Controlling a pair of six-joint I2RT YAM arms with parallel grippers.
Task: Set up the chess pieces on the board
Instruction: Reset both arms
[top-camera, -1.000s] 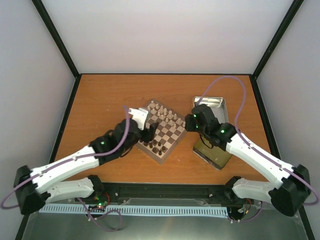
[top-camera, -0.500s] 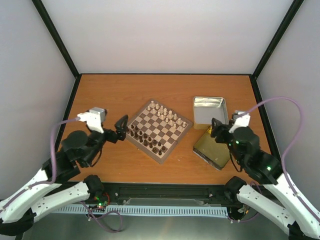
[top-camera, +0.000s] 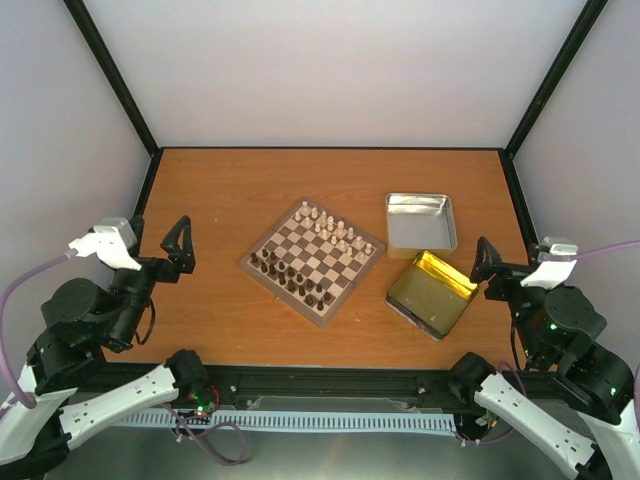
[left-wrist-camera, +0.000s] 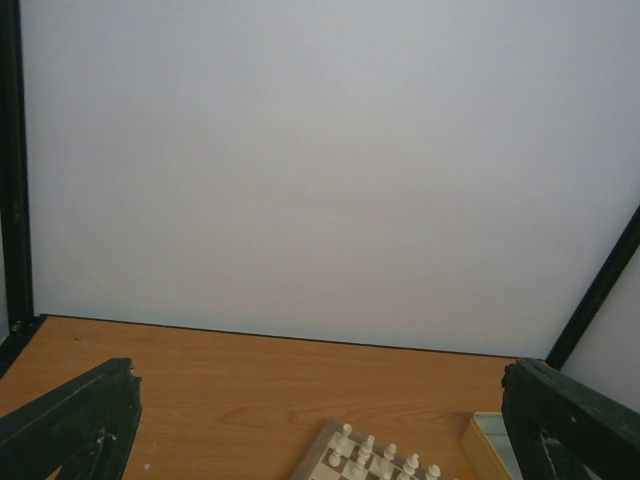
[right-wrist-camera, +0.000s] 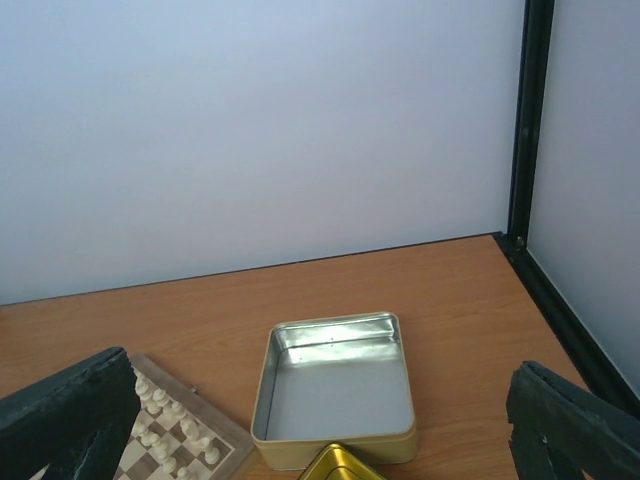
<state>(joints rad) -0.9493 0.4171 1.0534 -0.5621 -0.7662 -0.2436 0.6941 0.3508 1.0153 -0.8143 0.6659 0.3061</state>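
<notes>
The board (top-camera: 311, 263) lies turned diagonally in the middle of the table. The dark chess pieces (top-camera: 290, 281) stand in two rows along its near-left side, and cream ones (top-camera: 336, 229) line the far-right side. My left gripper (top-camera: 160, 241) hangs open and empty well left of the board, raised above the table. My right gripper (top-camera: 506, 264) is open and empty too, off to the right past the tins. In the left wrist view, the wide-apart fingers (left-wrist-camera: 72, 420) frame the board's far corner (left-wrist-camera: 330, 455) with cream pieces. The right wrist view shows wide-spread fingers (right-wrist-camera: 70, 415) and a board corner (right-wrist-camera: 215, 438).
An open silver tin (top-camera: 420, 222) sits right of the board, with a gold tin lid (top-camera: 432, 292) lying tilted in front of it. The right wrist view shows the silver tin (right-wrist-camera: 330, 331) and the gold lid's tip (right-wrist-camera: 345, 466). Black frame posts and white walls enclose the table.
Both arms have drawn back from the board to the near corners of the table, and both grippers have opened wide. The pieces on the board stand as before.
</notes>
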